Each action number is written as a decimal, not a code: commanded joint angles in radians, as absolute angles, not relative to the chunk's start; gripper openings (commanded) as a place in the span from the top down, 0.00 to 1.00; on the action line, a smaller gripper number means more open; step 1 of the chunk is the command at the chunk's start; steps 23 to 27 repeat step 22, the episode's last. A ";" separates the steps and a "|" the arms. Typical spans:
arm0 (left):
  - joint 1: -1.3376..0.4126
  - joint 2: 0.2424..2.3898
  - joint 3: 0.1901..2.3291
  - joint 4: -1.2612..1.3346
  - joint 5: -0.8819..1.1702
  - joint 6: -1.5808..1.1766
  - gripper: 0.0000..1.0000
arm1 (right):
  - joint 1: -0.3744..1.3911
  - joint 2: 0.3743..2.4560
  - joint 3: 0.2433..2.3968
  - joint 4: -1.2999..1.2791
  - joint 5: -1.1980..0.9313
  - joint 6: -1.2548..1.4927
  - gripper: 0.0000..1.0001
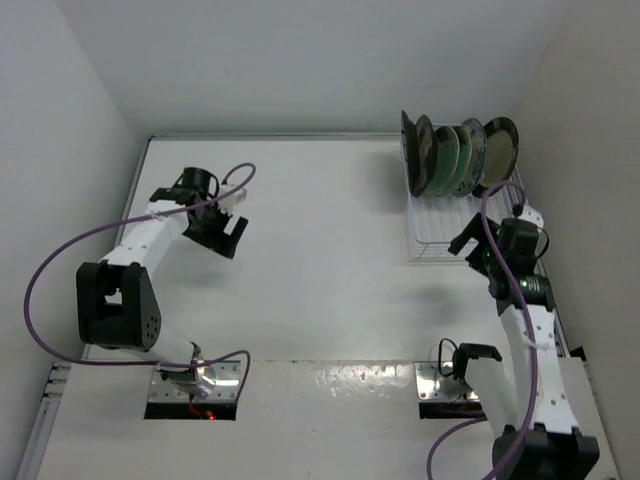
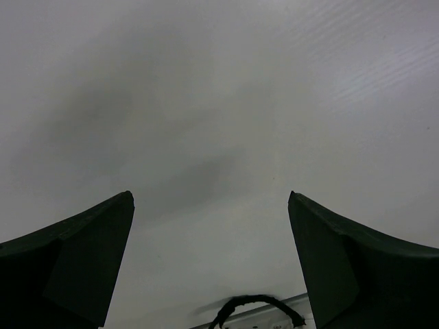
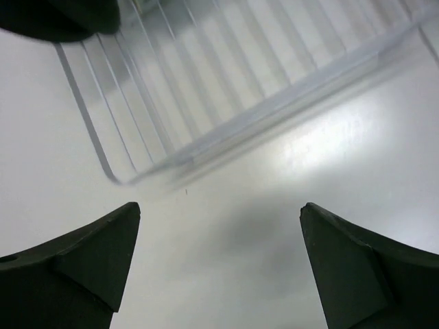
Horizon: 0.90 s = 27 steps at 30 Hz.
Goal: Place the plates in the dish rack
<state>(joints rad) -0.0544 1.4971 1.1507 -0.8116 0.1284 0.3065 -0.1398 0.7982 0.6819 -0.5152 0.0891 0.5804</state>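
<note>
Several plates [image 1: 455,155] stand upright in a row at the far end of the white wire dish rack [image 1: 445,235], at the table's back right. A dark one [image 1: 412,150] is leftmost and a plain cream one [image 1: 500,148] with a dark rim rightmost. My right gripper [image 1: 478,250] hangs open just in front of the rack's near edge. In the right wrist view it [image 3: 219,209] holds nothing, with the blurred rack corner [image 3: 206,82] just beyond the fingertips and bare table below. My left gripper [image 1: 232,235] hovers open over the table's left side. It [image 2: 209,199] is empty too.
White walls close in the table on the left, back and right; the rack sits close to the right wall. Purple cables [image 1: 60,260] loop off both arms. A black cable [image 2: 254,305] curls near the left wrist. A dark blurred shape [image 3: 55,17] fills the right wrist view's top left corner.
</note>
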 commanded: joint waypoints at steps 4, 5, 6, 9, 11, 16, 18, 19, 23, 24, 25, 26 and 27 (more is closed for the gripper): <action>-0.052 1.424 1.007 -0.808 0.115 0.322 0.00 | -0.140 0.565 0.540 -0.802 0.015 0.715 0.01; -0.052 1.424 1.006 -0.793 0.115 0.322 0.00 | -0.140 0.527 0.529 -0.824 0.003 0.722 0.01; -0.052 1.413 1.006 -0.802 0.106 0.313 0.00 | -0.138 0.493 0.511 -0.830 0.008 0.729 0.01; -0.052 1.399 1.006 -0.802 0.097 0.313 0.00 | -0.135 0.459 0.500 -0.851 0.006 0.773 0.01; -0.052 1.388 1.006 -0.802 0.097 0.313 0.00 | -0.135 0.468 0.521 -0.883 0.006 0.790 0.01; -0.052 1.379 1.006 -0.802 0.097 0.313 0.00 | -0.137 0.511 0.558 -0.975 0.009 0.807 0.01; -0.052 1.379 1.006 -0.802 0.097 0.313 0.00 | -0.135 0.514 0.557 -0.991 0.020 0.815 0.01; -0.052 1.379 1.006 -0.802 0.115 0.292 0.00 | -0.135 0.511 0.552 -0.997 0.018 0.815 0.01; -0.052 1.367 1.006 -0.802 0.132 0.304 0.00 | -0.135 0.499 0.551 -1.003 0.023 0.822 0.01; -0.052 1.367 1.006 -0.802 0.132 0.304 0.00 | -0.135 0.499 0.551 -1.003 0.023 0.822 0.01; -0.052 1.367 1.006 -0.802 0.132 0.304 0.00 | -0.135 0.499 0.551 -1.003 0.023 0.822 0.01; -0.052 1.367 1.006 -0.802 0.132 0.304 0.00 | -0.135 0.499 0.551 -1.003 0.023 0.822 0.01; -0.052 1.367 1.006 -0.802 0.132 0.304 0.00 | -0.135 0.499 0.551 -1.003 0.023 0.822 0.01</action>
